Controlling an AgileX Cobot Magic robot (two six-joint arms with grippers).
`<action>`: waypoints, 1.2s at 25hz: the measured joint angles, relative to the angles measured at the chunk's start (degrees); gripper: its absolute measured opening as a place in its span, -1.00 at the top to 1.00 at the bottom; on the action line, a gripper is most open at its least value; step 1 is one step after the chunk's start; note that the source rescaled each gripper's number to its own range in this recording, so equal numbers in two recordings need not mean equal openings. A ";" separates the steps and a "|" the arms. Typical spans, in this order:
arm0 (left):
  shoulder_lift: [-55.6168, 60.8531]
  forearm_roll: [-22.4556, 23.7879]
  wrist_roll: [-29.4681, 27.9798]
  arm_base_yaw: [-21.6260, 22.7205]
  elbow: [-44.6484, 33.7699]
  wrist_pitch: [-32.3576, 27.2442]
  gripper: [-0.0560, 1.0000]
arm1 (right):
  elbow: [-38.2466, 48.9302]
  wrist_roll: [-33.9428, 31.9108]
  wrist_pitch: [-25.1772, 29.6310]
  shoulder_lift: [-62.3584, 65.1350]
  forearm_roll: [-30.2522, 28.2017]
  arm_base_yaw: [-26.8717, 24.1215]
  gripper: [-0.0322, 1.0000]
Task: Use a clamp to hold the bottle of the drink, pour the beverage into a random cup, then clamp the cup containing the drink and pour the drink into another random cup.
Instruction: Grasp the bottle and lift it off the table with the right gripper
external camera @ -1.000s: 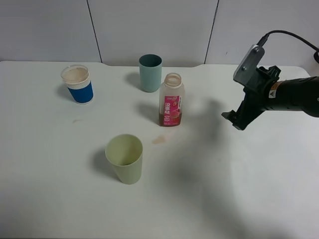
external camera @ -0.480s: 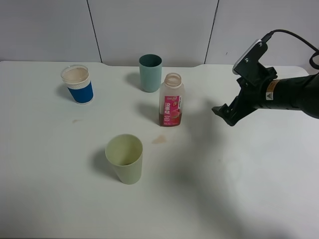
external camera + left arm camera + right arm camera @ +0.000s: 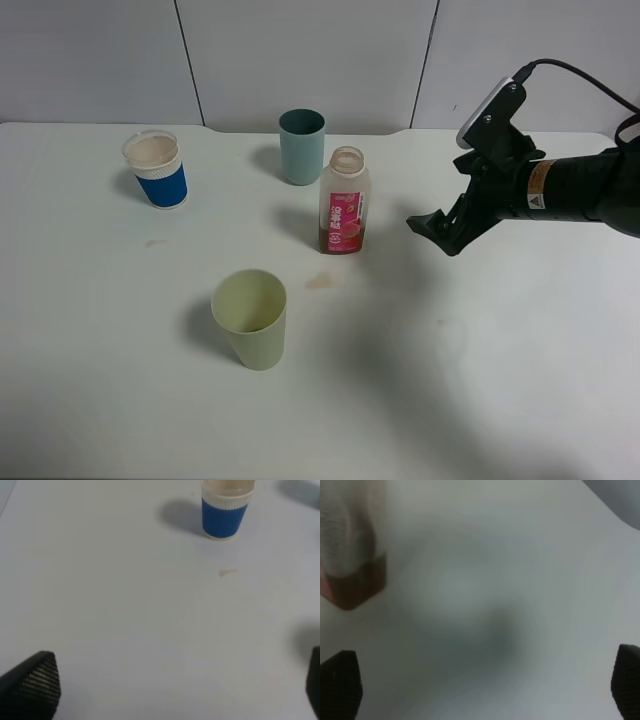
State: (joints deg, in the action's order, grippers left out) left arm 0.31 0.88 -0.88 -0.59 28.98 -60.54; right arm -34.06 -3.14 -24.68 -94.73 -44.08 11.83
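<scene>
The bottle stands upright and uncapped near the table's middle, with a little brown beverage at its bottom. In front of it and to the left is the pale green cup, empty inside. Far left at the back sits the blue-sleeved white cup, which also shows in the left wrist view. My right gripper hovers open to the right of the bottle, apart from it. The right wrist view shows the blurred bottle off to one side of the open gripper. My left gripper is open over bare table.
A darker teal cup stands just behind the bottle. A small brown spill mark lies on the white table in front of the bottle. Another faint mark lies near the blue-sleeved cup.
My right gripper has swung left and a little up toward the bottle, staying open. The bottle and cups have not moved.
</scene>
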 joint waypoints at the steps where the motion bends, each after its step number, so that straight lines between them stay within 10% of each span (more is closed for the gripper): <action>1: 0.00 0.00 0.00 0.00 0.00 0.00 -1.00 | 0.00 -1.94 -0.65 -0.15 -2.51 0.00 -1.00; 10: 0.00 0.00 0.00 0.00 0.00 0.00 -1.00 | -0.06 -5.78 -8.36 -5.96 -9.12 0.00 -1.00; 30: 0.00 0.00 0.00 0.00 0.00 0.00 -1.00 | -12.28 -19.26 -7.48 -15.86 -23.01 0.00 -1.00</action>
State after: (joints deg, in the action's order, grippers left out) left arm 0.31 0.88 -0.88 -0.59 28.98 -60.54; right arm -46.35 -22.40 -32.16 -110.59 -67.09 11.83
